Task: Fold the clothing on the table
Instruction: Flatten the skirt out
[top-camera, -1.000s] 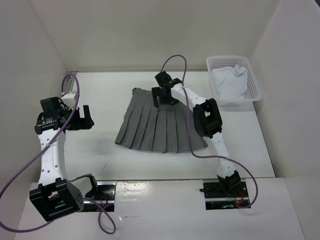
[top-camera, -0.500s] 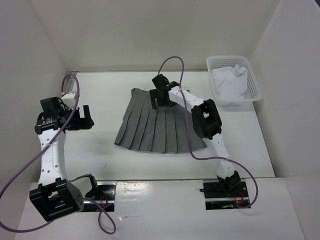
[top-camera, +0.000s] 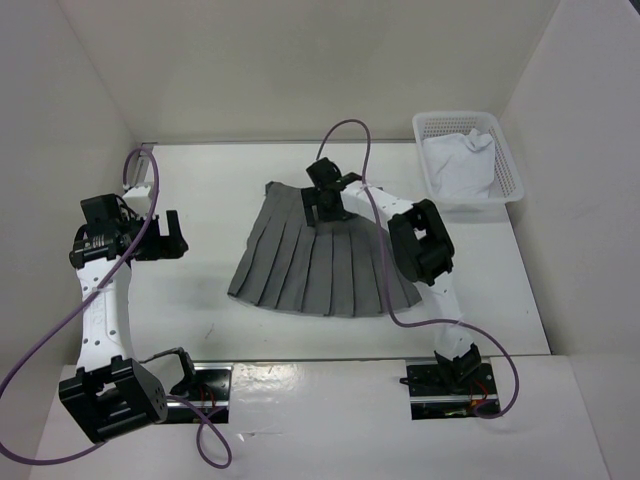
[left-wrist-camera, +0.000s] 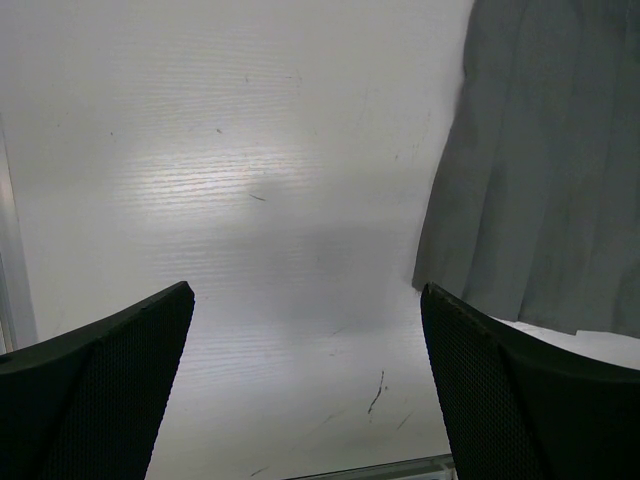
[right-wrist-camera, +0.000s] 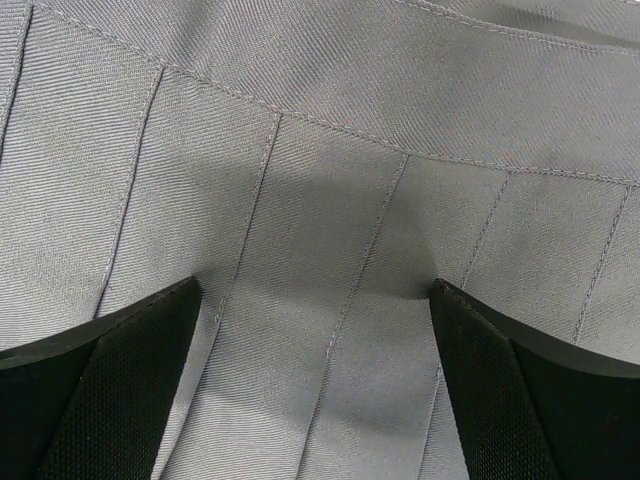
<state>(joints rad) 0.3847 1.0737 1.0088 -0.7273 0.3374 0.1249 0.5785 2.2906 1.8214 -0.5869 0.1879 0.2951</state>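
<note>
We list one dark grey pleated skirt (top-camera: 320, 262), spread flat at centre frame on the white surface (top-camera: 200, 190). Right tool (top-camera: 328, 205): wide, over the waistband end. Left tool (top-camera: 165, 238): wide, empty, left of frame. Basket (top-camera: 515, 172) with white cloth (top-camera: 460, 165), upper right.

Twill-woven cloth skirt (right-wrist-camera: 330, 200); matt table (left-wrist-camera: 200, 150)

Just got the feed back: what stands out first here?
A dark grey pleated skirt lies spread flat on the table, the right tool open close over its narrow far end. The left tool hangs open over bare table to the left, and a white basket holding a white cloth sits at the far right corner.
</note>
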